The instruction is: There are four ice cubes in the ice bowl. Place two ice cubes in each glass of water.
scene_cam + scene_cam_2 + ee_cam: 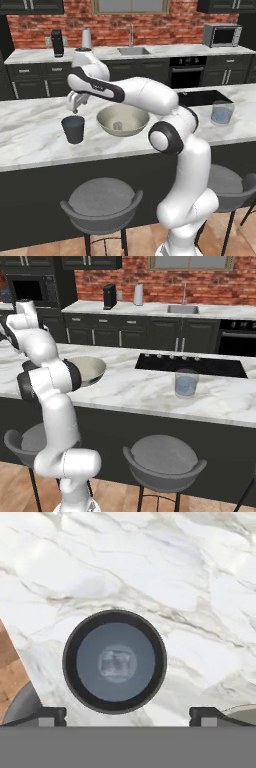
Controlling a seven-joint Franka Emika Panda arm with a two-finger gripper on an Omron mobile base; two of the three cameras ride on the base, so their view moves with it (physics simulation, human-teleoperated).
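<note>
One ice cube inside the dark glass, centred beneath spread, empty jaws.

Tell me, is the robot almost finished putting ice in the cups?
Not yet. One ice cube already sits in the dark cup. The gripper hangs open right above that cup, holding nothing. At least one cube waits in the bowl; I can't count the others. The clear glass shows no ice that I can make out.
</note>
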